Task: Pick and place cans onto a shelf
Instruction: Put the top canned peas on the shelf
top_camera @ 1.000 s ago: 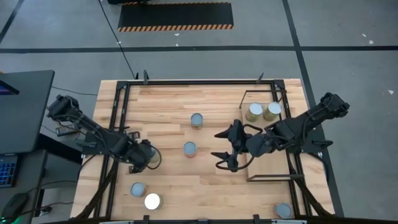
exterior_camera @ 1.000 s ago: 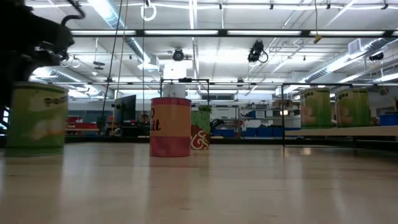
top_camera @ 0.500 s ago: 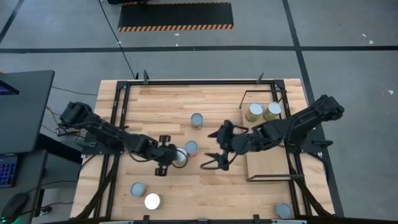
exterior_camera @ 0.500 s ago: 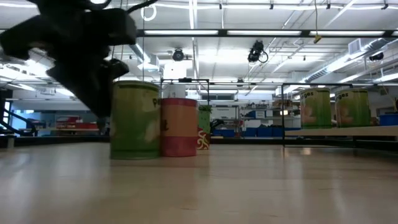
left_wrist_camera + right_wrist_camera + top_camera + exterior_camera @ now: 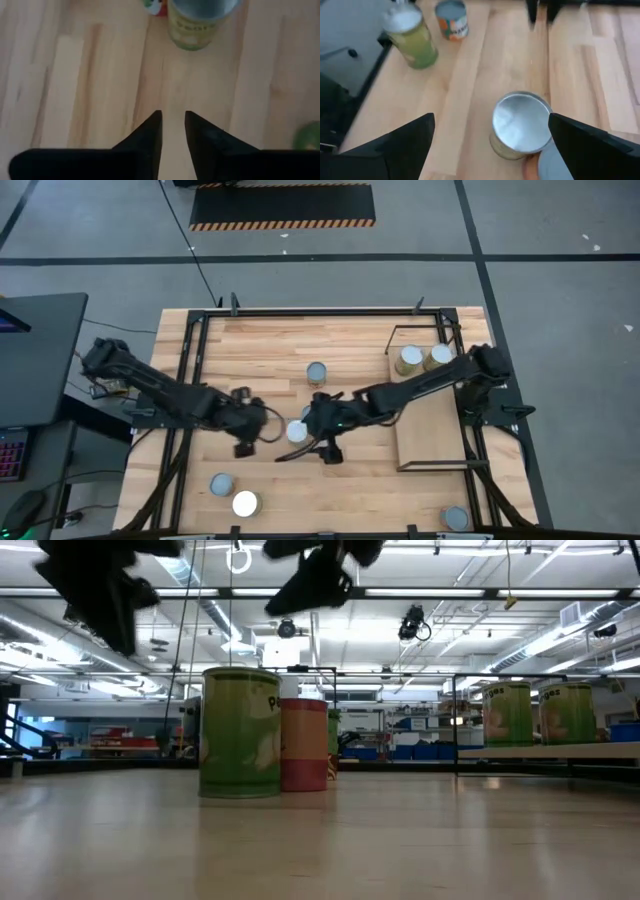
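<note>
A green-labelled can (image 5: 296, 431) with a silver top stands upright on the tabletop at mid-table, beside a red-orange can (image 5: 307, 745). My left gripper (image 5: 268, 425) is just left of it, raised and apart from it, with its fingers almost together (image 5: 172, 116). My right gripper (image 5: 305, 450) hovers wide open above the green can (image 5: 520, 125), one finger on either side, touching nothing. The shelf (image 5: 432, 435) at the right holds two green cans (image 5: 409, 359) (image 5: 437, 357) at its far end.
Another can (image 5: 316, 373) stands farther back at mid-table. Two cans (image 5: 222, 483) (image 5: 245, 503) stand near the front left and one (image 5: 455, 518) at the front right. A black frame (image 5: 190, 380) runs round the tabletop.
My left gripper has slid the green can along the table toward the right, up beside the red-orange can, then drawn back left and up, clear of it. My right gripper has moved toward the table's left, over the green can, staying open.
</note>
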Controlling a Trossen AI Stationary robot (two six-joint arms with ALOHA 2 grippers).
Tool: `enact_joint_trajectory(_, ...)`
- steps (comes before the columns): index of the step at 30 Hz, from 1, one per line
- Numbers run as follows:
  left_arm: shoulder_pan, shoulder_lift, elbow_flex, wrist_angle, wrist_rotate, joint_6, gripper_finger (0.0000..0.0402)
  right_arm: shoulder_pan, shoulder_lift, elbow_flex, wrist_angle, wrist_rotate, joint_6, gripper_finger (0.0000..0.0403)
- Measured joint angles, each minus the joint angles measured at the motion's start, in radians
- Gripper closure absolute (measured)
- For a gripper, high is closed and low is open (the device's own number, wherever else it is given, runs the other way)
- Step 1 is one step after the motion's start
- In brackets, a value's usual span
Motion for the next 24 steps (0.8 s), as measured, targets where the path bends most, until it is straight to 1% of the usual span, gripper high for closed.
enact_joint_trajectory(5,-0.088,-0.175,-0.029,-0.096,-0.062,-0.222,0.0319,-0.037,0.067,0.009,0.036,0.008,-0.007,0.0003)
enact_joint_trajectory(7,-0.116,-0.222,-0.03,-0.099,-0.096,-0.286,0.0319,-0.047,0.082,0.01,0.079,0.018,-0.003,0.0003)
enact_joint_trajectory(9,-0.135,-0.257,-0.031,-0.097,-0.133,-0.329,0.0319,-0.053,0.097,0.01,0.086,0.022,-0.007,0.0003)
enact_joint_trajectory(14,-0.154,-0.295,-0.031,-0.09,-0.219,-0.344,0.0319,-0.057,0.134,0.009,0.111,-0.011,0.008,0.0003)
enact_joint_trajectory(16,-0.151,-0.298,-0.031,-0.09,-0.223,-0.342,0.0319,-0.056,0.149,0.01,0.13,-0.008,-0.002,0.0003)
enact_joint_trajectory(21,-0.146,-0.294,-0.032,-0.098,-0.233,-0.34,0.0319,-0.056,0.159,0.011,0.154,0.041,-0.011,0.0003)
enact_joint_trajectory(24,-0.146,-0.292,-0.032,-0.101,-0.247,-0.331,0.0319,-0.059,0.162,0.01,0.146,0.046,-0.011,0.0003)
